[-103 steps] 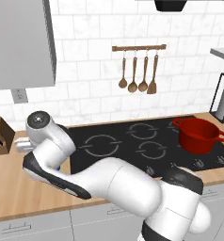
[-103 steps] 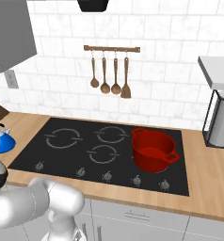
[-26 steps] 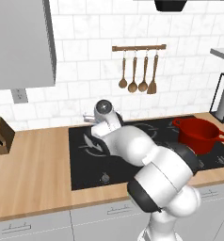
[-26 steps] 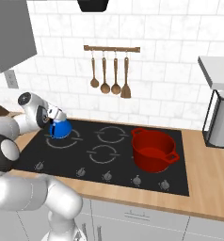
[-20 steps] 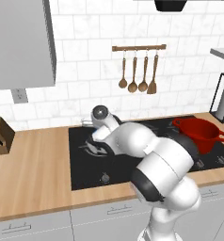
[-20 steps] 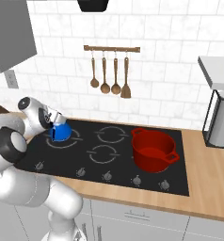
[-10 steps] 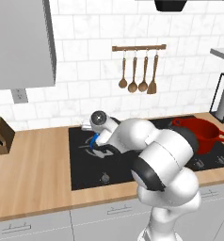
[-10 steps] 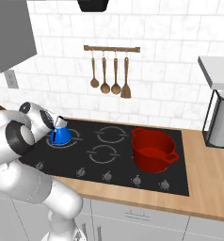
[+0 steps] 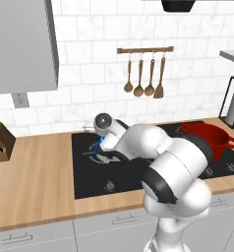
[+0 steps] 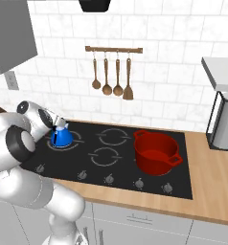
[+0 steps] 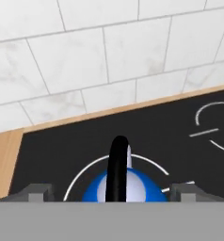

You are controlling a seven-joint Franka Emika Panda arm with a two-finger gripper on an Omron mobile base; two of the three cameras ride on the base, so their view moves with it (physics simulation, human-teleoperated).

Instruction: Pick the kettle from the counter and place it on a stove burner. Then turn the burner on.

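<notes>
The kettle (image 10: 62, 137) sits on the stove burner (image 10: 76, 136) at the cooktop's rear left; in the left base view the arm hides all but a blue sliver of it. In the hand view the gripper (image 11: 112, 190) straddles the black handle (image 11: 117, 167), fingertips (image 11: 35, 191) wide apart and clear of it. The kettle's lower body is cut off there.

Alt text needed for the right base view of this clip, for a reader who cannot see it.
A small blue cone-shaped kettle sits on the rear-left ring marking of a flat black glass cooktop, with the white robot arm's gripper at its handle. A large red two-handled pot stands on the cooktop's right side; wooden utensils hang on the white tiled wall.
</notes>
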